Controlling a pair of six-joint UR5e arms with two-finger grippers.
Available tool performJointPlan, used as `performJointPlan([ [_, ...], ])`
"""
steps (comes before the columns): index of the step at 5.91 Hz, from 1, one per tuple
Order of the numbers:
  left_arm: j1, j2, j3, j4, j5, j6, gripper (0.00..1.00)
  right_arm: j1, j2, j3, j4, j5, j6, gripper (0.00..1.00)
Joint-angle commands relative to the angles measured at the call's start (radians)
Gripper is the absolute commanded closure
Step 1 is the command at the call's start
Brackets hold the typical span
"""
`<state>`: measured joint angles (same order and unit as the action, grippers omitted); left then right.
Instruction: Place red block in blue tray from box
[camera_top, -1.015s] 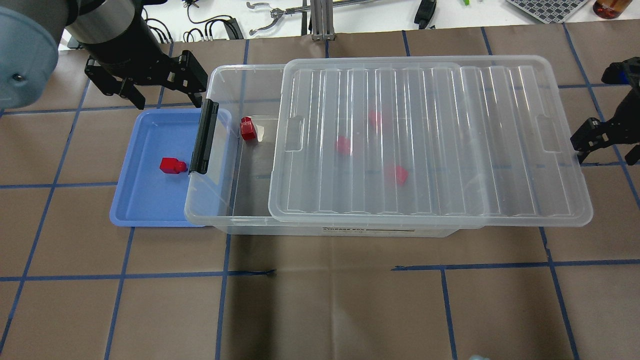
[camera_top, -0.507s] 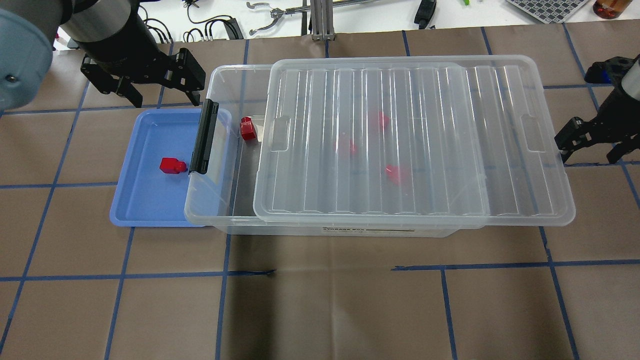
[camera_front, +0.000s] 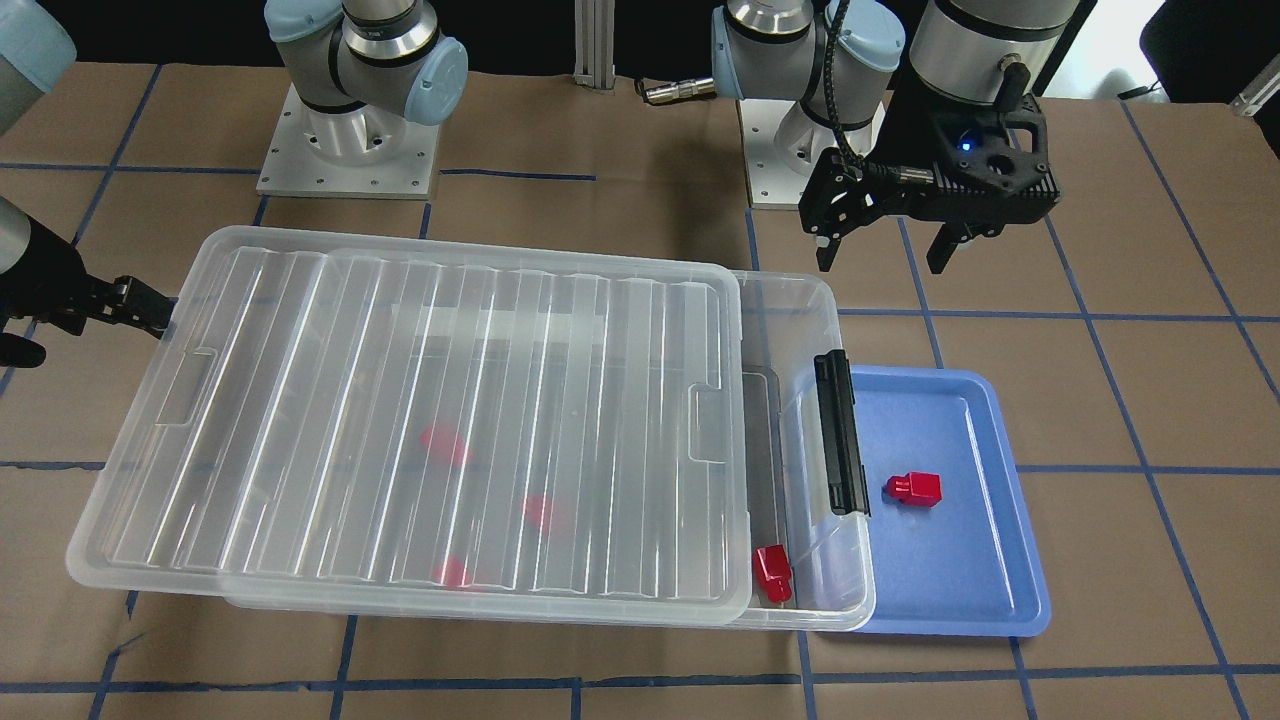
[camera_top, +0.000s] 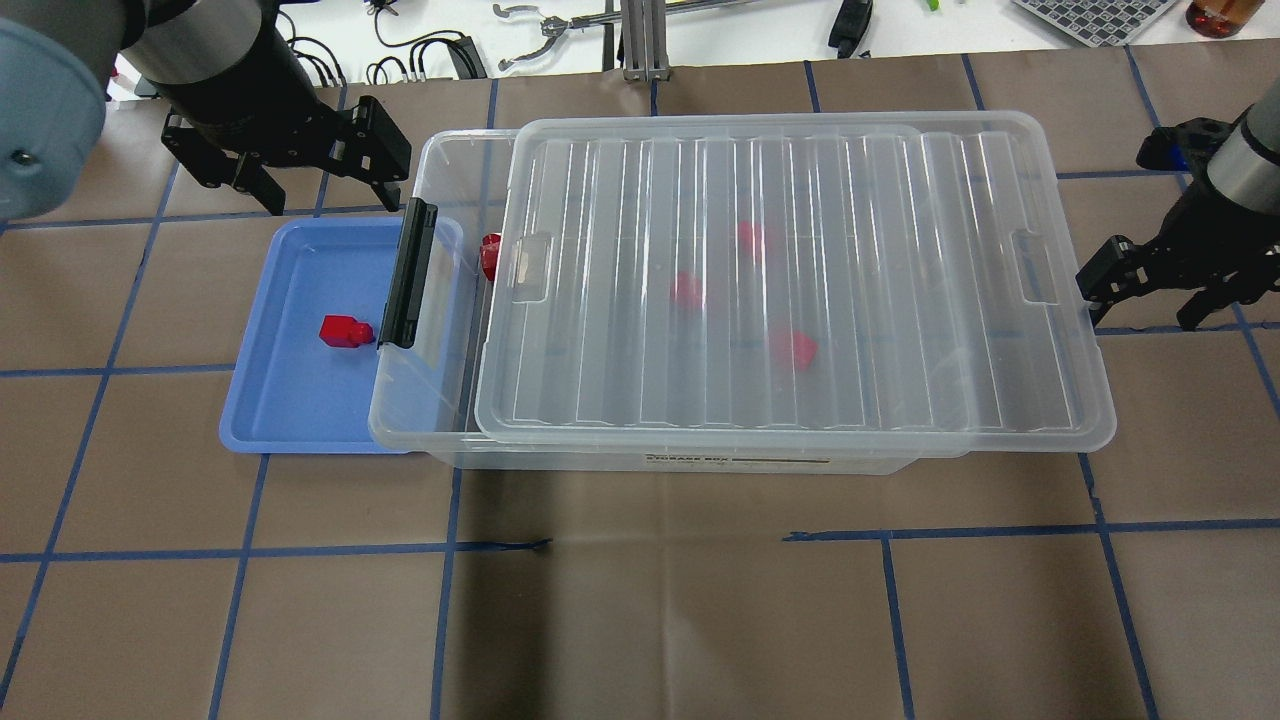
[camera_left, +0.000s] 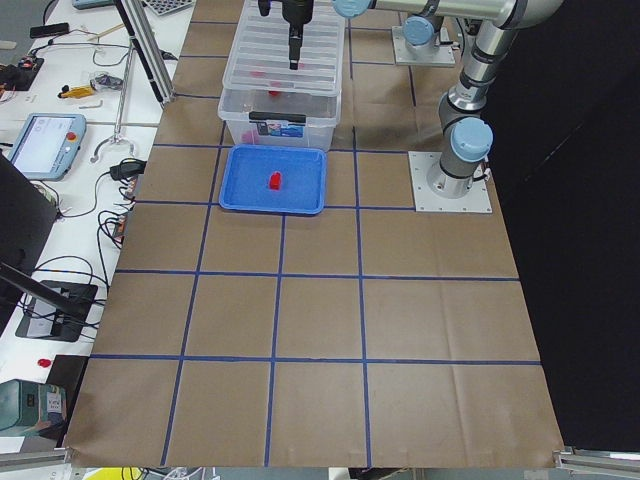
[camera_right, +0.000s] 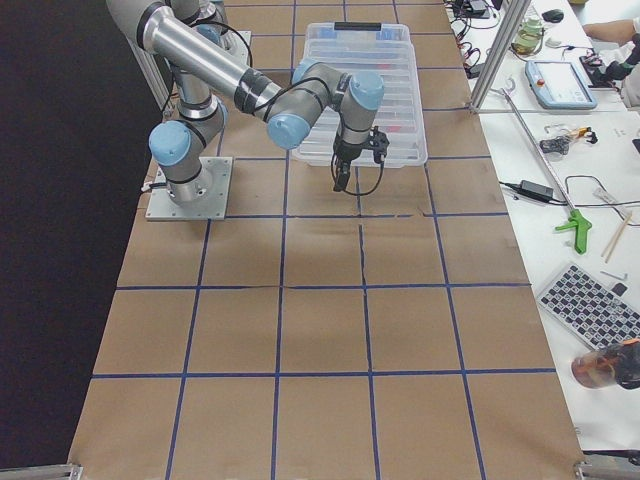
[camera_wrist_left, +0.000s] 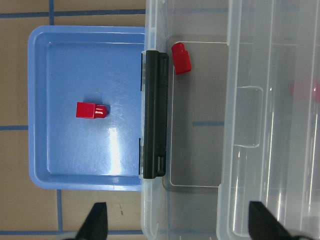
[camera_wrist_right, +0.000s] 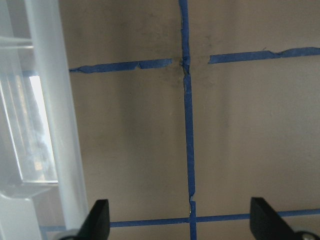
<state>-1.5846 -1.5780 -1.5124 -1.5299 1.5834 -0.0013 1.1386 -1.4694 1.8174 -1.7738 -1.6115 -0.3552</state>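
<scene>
"STORAGE BOX" is printed on a label (camera_top: 738, 461) on the box (camera_top: 430, 425), which is set toward the operator-side edge of the table (camera_top: 640, 620), on brown paper gridded with blue tape. One red block (camera_top: 346, 331) is lying in the blue tray (camera_top: 285, 415). The left gripper (camera_top: 330, 195) and right gripper (camera_top: 1145, 305) are held wide open, empty

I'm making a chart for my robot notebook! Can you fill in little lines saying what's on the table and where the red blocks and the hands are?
blue tray: next to the box's latch end
red block in tray: one, lying flat
box: clear, mostly covered
lid: leaves a gap at the latch end
block in gap: one, by the lid's edge
blocks under lid: three, blurry through the plastic
left hand: open, empty, beyond the tray
right hand: open, empty, at the lid's far short end
</scene>
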Motion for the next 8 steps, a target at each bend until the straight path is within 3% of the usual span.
performJointPlan([
  [1, 0.002, 0.000, 0.000, -0.001, 0.000, -0.002, 0.01, 0.039, 0.000, 0.000, 0.002, 0.002, 0.039, 0.00],
  [8, 0.003, -0.011, 0.014, -0.003, -0.002, -0.002, 0.01, 0.113, -0.019, -0.001, 0.057, 0.051, 0.085, 0.00],
])
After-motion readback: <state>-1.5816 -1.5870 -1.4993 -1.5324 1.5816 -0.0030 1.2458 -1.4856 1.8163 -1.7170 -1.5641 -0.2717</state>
